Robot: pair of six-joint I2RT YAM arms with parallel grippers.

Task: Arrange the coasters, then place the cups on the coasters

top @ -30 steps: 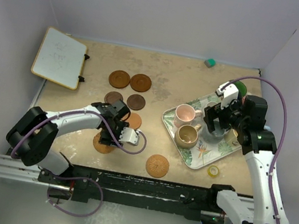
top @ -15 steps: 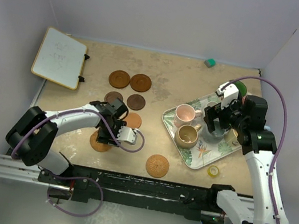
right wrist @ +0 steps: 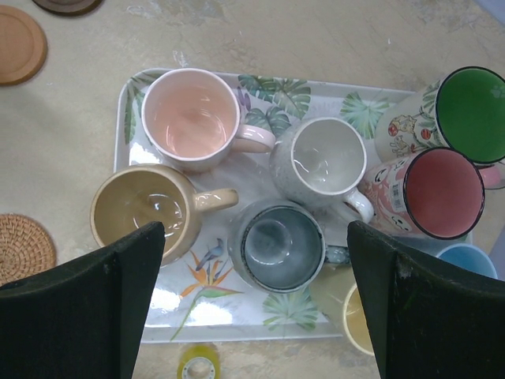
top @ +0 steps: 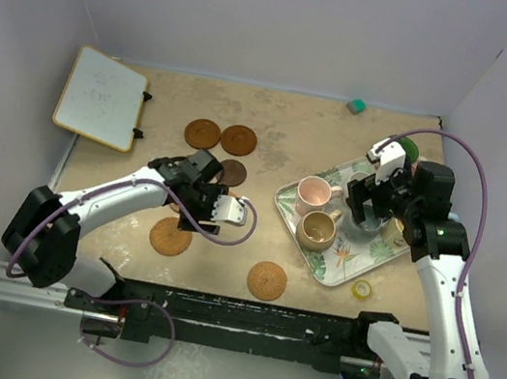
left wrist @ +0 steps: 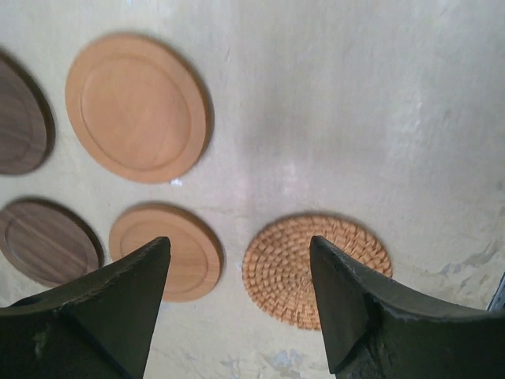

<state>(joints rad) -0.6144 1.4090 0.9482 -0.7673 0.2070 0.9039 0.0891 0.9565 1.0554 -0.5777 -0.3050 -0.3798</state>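
Note:
My left gripper hangs open and empty above the table, over the gap between a small orange coaster and a woven coaster. A bigger orange coaster and two dark ones lie round them. Another woven coaster lies near the left arm; two brown ones lie farther back. My right gripper is open above the slate cup. Pink, tan, grey, red, green, light blue and yellow cups crowd the tray.
The leaf-patterned tray sits at the right. A yellow tape roll lies just in front of it. A whiteboard lies at the back left, a small teal block by the back wall.
My left gripper has opened wider, left a woven coaster on the table at the near left, and moved up and away to the right. The right arm has stayed still.

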